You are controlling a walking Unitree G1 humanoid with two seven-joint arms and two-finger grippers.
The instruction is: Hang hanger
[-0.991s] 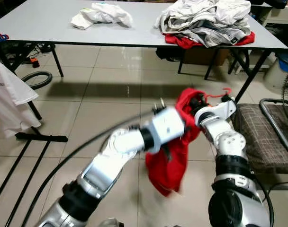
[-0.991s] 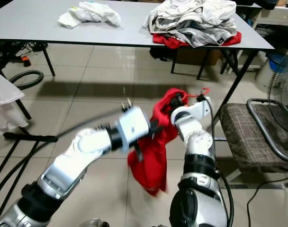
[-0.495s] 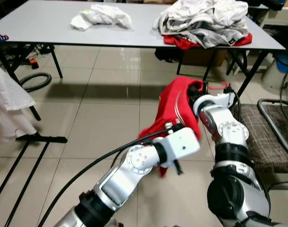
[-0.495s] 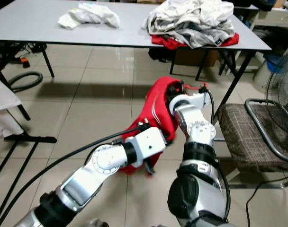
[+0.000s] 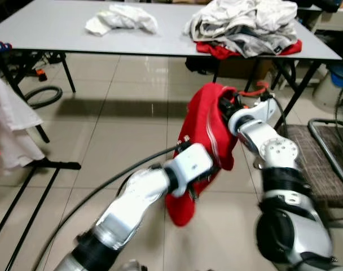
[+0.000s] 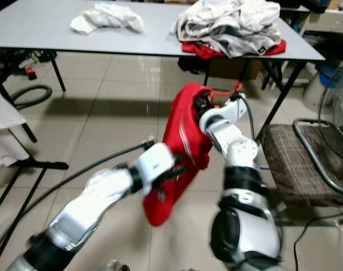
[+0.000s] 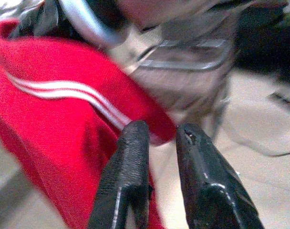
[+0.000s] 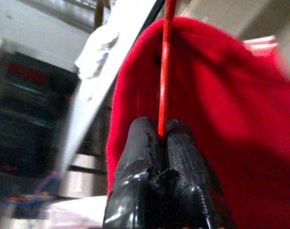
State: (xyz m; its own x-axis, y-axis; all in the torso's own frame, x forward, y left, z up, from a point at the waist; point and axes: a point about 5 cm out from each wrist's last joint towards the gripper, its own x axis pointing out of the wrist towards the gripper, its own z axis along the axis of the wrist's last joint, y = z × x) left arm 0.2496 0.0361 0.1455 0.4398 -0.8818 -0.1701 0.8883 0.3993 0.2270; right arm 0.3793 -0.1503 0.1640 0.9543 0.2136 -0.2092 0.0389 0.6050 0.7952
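Right gripper (image 8: 160,138) pinches thin red plastic hanger (image 8: 165,67) firmly; left gripper (image 7: 157,143) fingers slightly apart beside red striped cloth garment (image 5: 202,141); advice: smooth garment, avoid snagging.

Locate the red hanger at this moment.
In the right wrist view, the red hanger is pinched by the right tool, inside the red garment, held above the floor before the table.

Red garment (image 5: 208,121) soft matt cloth; floor (image 5: 126,118) glossy, probably tile.
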